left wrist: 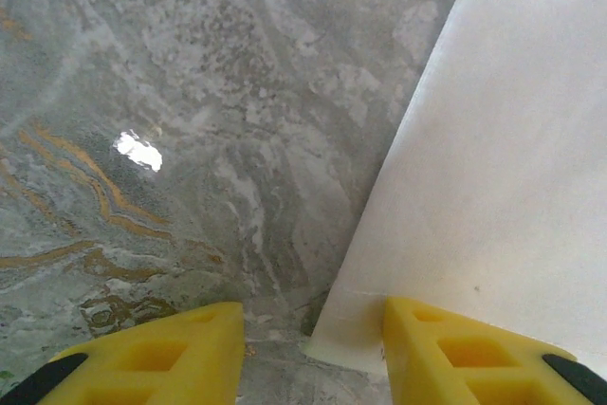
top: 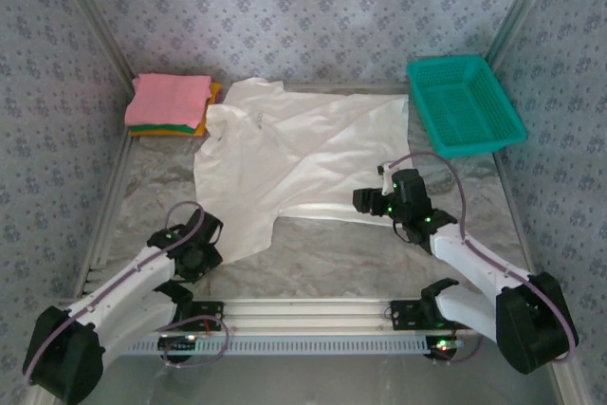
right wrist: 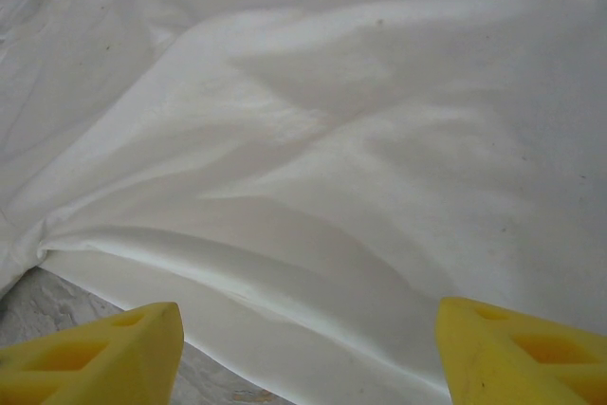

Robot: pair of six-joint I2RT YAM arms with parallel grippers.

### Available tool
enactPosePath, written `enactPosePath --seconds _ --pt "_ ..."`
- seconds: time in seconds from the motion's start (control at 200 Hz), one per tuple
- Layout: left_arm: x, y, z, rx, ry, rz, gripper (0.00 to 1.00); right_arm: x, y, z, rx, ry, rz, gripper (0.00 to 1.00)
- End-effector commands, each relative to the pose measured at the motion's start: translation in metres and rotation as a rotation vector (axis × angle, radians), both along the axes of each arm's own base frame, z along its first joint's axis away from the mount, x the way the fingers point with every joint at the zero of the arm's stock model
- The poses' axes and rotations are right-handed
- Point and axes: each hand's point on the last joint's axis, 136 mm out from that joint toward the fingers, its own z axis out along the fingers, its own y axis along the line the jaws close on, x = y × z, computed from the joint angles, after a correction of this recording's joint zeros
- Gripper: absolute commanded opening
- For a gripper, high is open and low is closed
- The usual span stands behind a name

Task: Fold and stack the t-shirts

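A white t-shirt (top: 294,154) lies spread and wrinkled across the middle of the table. A stack of folded shirts (top: 169,101), pink on top with green and orange edges below, sits at the back left. My left gripper (top: 211,246) is low at the shirt's near-left corner. In the left wrist view its yellow fingers (left wrist: 171,348) stand apart, with the shirt's corner (left wrist: 360,334) lying between them against the right finger. My right gripper (top: 368,201) hovers at the shirt's near-right hem (right wrist: 285,329), jaws wide open with nothing gripped.
A teal mesh basket (top: 465,106) stands at the back right. Bare marbled tabletop (left wrist: 190,139) lies left of the shirt and along the near edge. Patterned walls close in the back and both sides.
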Motion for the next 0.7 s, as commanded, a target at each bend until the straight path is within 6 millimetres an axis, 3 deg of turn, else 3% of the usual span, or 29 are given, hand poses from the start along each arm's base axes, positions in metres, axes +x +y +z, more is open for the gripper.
enactPosePath --seconds 0.0,0.315,0.385,0.695 --pt "0.0397 -0.0282 0.0159 -0.116 -0.162 -0.038 0.42 0.0046 0.0009 0.0054 0.021 -0.007 -0.01 0.73" --pt "0.0418 -0.0288 0.0167 -0.118 -0.174 -0.043 0.33 0.0043 0.0023 0.0031 0.027 0.007 -0.008 0.73" --pt "0.0425 -0.028 0.0161 -0.114 -0.176 -0.041 0.24 0.0043 0.0018 0.0044 0.028 0.002 -0.01 0.74" --pt "0.0487 -0.0306 0.0207 -0.111 -0.188 -0.056 0.14 0.004 0.0013 0.0074 0.034 -0.005 -0.014 0.74"
